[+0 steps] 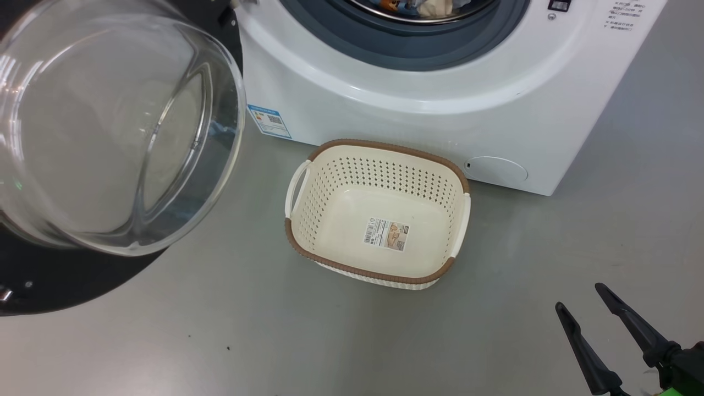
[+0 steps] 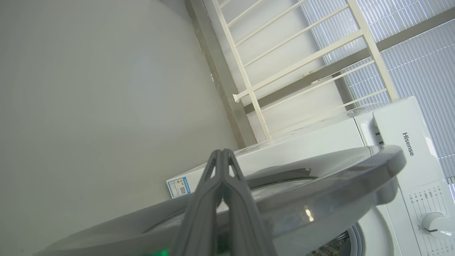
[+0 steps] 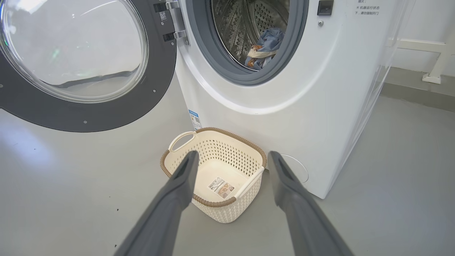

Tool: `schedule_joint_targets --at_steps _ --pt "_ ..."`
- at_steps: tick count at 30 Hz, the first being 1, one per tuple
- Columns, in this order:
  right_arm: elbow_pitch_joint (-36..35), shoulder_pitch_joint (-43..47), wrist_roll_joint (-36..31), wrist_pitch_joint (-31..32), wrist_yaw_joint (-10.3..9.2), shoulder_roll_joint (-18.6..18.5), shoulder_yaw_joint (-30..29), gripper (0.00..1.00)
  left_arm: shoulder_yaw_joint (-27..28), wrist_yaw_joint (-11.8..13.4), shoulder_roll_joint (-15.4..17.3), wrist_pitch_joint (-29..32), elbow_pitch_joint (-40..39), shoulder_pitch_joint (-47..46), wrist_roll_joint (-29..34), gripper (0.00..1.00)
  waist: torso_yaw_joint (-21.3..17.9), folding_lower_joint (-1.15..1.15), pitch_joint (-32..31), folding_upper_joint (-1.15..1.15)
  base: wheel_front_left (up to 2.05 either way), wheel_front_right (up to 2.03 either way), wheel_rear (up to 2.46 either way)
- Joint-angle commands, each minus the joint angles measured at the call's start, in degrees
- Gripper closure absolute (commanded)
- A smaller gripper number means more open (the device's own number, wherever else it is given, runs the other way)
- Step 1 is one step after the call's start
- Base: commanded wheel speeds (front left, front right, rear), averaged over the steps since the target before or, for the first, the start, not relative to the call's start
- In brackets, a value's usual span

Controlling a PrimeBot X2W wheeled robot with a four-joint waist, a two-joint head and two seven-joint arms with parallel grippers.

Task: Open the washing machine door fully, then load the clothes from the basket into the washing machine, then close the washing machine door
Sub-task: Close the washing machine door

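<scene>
The washing machine (image 2: 394, 124) reads Hisense. Its door (image 3: 71, 49) hangs open leftward, with clothes (image 3: 265, 48) inside the drum (image 3: 249, 21). The basket (image 1: 324, 209), paper label (image 1: 386, 235) up, sits before it. My left fingers (image 2: 213, 185) are clenched, my right fingers (image 3: 185, 177) released.

Bright even light, faint shadows, reflections on the door (image 1: 110, 126), warped edges.

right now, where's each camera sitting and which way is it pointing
Head view: high, looking down at the empty basket before the washing machine; right jaws open at lower right.
Left wrist view: beside the open washing machine door, looking past it to the control panel and blinds; left jaws shut.
Right wrist view: low, facing the drum holding the clothes; its open jaws frame the basket.
Shared: head and right wrist both show basket, door and blue label.
</scene>
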Motion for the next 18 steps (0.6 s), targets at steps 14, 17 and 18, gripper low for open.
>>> schedule_joint_targets --at_steps 14,17,18 --pt "-2.1 -1.3 -0.6 -0.4 0.51 0.2 0.2 0.00 1.6 -2.2 1.9 7.0 -8.7 3.0 -4.1 1.00 1.0 0.00 -0.4 0.00 0.00 0.00 0.00" --pt "-2.1 -1.3 -0.7 -0.5 0.51 0.5 0.2 0.00 1.8 -2.8 1.5 8.1 -10.0 3.7 -5.0 1.00 1.1 0.00 -0.6 0.00 0.00 0.00 0.00" --pt "-2.1 -1.3 -0.8 -0.5 0.51 0.6 0.1 0.00 1.9 -3.0 1.4 8.6 -10.5 3.9 -5.3 1.00 1.1 0.00 -0.7 0.00 0.00 0.00 0.00"
